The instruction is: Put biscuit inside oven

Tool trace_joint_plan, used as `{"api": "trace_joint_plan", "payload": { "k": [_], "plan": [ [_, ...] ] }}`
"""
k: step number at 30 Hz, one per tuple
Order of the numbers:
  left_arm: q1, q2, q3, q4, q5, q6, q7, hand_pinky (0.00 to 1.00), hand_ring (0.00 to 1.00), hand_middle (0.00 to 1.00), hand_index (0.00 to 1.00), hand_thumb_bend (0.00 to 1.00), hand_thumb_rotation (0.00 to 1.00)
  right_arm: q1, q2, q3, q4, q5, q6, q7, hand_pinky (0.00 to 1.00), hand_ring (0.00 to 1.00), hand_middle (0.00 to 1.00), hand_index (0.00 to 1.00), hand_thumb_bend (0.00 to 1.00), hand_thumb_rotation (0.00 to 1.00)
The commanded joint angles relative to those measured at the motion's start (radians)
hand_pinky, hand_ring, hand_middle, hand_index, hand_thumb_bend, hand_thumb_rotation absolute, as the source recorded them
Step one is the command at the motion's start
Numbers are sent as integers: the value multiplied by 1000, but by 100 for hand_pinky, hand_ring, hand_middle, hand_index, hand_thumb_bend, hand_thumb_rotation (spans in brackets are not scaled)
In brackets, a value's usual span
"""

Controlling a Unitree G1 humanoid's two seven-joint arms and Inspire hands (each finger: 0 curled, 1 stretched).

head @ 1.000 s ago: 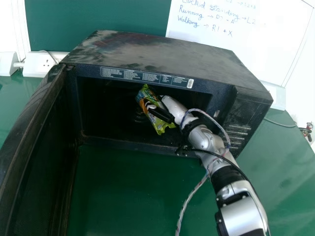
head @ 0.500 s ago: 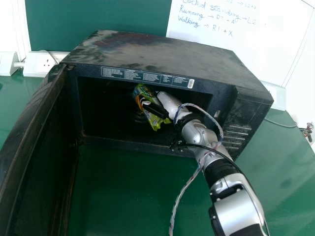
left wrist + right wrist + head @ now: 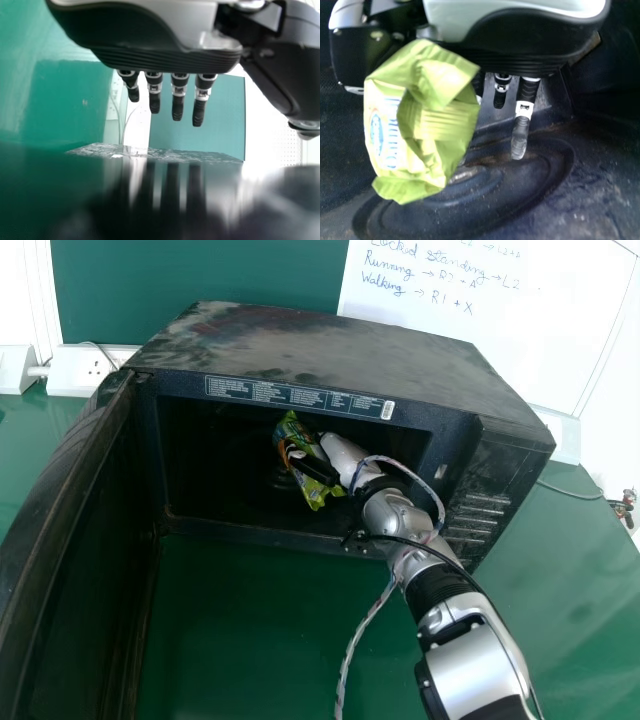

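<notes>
In the head view, the dark oven [image 3: 330, 350] sits on a green table [image 3: 250, 630], its door [image 3: 70, 540] swung open on the left, with a printed strip [image 3: 290, 393] above the opening. The right arm [image 3: 465, 640] comes in from the lower right, and the right hand [image 3: 345, 452] is inside the oven, gripping the green biscuit packet [image 3: 320, 498]. The packet slants within the cavity, dark fingers lying across it. A braided cable [image 3: 350, 665] hangs from the arm over the table, and a whiteboard [image 3: 480, 315] with handwriting stands behind the oven. In the left wrist view, the left hand [image 3: 165, 60] is open, its slim dark fingers [image 3: 177, 102] extended and spread slightly apart above a dark surface that mirrors them. In the right wrist view, the same packet, crumpled at its folded end, is held at the thumb side of the right hand; the wrapper hides the pinch itself. Two other fingers [image 3: 520, 135] reach out fairly straight beside it, and the oven's round, ridged floor [image 3: 540, 177] shows behind the packet and the fingers.
</notes>
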Motion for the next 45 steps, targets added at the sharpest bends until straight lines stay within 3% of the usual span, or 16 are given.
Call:
{"api": "trace_joint_plan", "payload": {
  "k": [1, 5, 7, 9, 11, 14, 15, 17, 19, 21, 26, 30, 45],
  "plan": [
    [18, 9, -7, -6, -14, 12, -4, 70, 82, 87, 89, 91, 100, -33, 10, -1, 9, 1, 2, -28, 38, 0, 0, 30, 32, 0],
    [21, 12, -3, -2, -8, 5, -12, 71, 83, 88, 89, 90, 100, -30, 13, 0, 15, 0, 8, -36, 39, 0, 0, 29, 32, 0],
    [26, 9, -3, -5, -3, 4, -11, 71, 83, 88, 89, 89, 100, -29, 14, 3, 17, -2, 8, -40, 39, 2, 10, 31, 32, 0],
    [19, 7, 0, 5, 7, -13, -18, 70, 82, 87, 89, 88, 100, -27, 13, 5, 17, -5, 7, -46, 41, 20, 33, 45, 42, 0],
    [5, 9, 7, 21, 17, -31, -24, 69, 81, 87, 89, 88, 100, -26, 14, -2, 17, 2, 6, -47, 42, 33, 44, 47, 44, 0],
    [28, 3, 11, -15, 42, 7, 29, 68, 81, 86, 89, 89, 100, -26, 13, -9, 17, 10, 6, -41, 43, 58, 63, 49, 50, 4],
    [33, -1, 12, -23, 53, 9, 41, 69, 82, 86, 89, 89, 100, -27, 12, -9, 17, 10, 6, -39, 45, 67, 71, 61, 61, 2],
    [36, -5, 12, -33, 69, 7, 61, 69, 82, 86, 89, 89, 100, -27, 11, -11, 16, 12, 10, -37, 49, 79, 82, 75, 66, 3],
    [46, -10, 9, -50, 86, 14, 84, 65, 79, 84, 89, 90, 100, -28, 10, -10, 16, 9, 14, -39, 53, 87, 91, 87, 71, 14],
    [60, -18, 7, -68, 112, 26, 109, 63, 78, 84, 89, 91, 100, -26, 9, -10, 16, 9, 13, -37, 57, 92, 96, 95, 84, 34],
    [69, -18, 10, -65, 149, 9, 116, 68, 81, 86, 88, 89, 100, -18, 6, -17, 13, 12, -1, -44, 70, 100, 100, 100, 93, 54],
    [53, -16, 22, -25, 181, -48, 94, 73, 83, 87, 88, 87, 100, -13, 1, -15, 12, 8, -10, -49, 78, 100, 100, 100, 90, 64],
    [65, -4, 14, -15, 164, -48, 80, 74, 85, 89, 88, 88, 100, 11, -20, -29, 7, 32, -46, -45, 81, 100, 100, 100, 91, 65]
  ]
}}
